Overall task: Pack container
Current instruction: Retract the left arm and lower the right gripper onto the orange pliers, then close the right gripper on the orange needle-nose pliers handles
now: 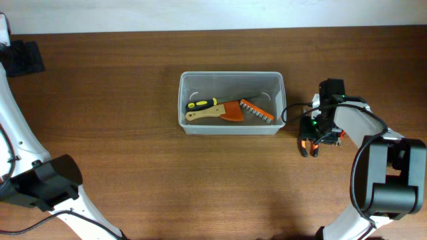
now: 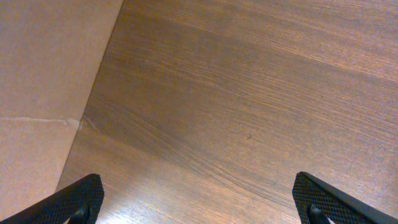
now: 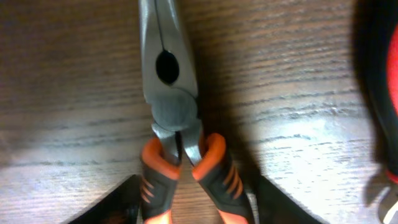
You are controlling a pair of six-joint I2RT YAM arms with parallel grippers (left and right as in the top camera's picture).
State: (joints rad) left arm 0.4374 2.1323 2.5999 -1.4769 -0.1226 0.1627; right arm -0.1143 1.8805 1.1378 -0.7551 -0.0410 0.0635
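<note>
The clear plastic container (image 1: 231, 77) stands mid-table and holds a yellow-and-black handled tool (image 1: 201, 103), a wooden-handled tool with an orange part (image 1: 223, 112) and an orange bit strip (image 1: 257, 111). Needle-nose pliers with orange-and-black handles (image 3: 171, 87) lie on the table right of the container, and they also show in the overhead view (image 1: 307, 147). My right gripper (image 3: 193, 208) is low over them, open, with a finger on each side of the handles. My left gripper (image 2: 199, 199) is open and empty over bare wood at the far left.
A red-and-black object (image 3: 380, 93) lies just right of the pliers. The table's left edge (image 2: 93, 93) runs beside my left gripper, with floor beyond it. The right arm's cable (image 1: 293, 110) loops close to the container's right wall.
</note>
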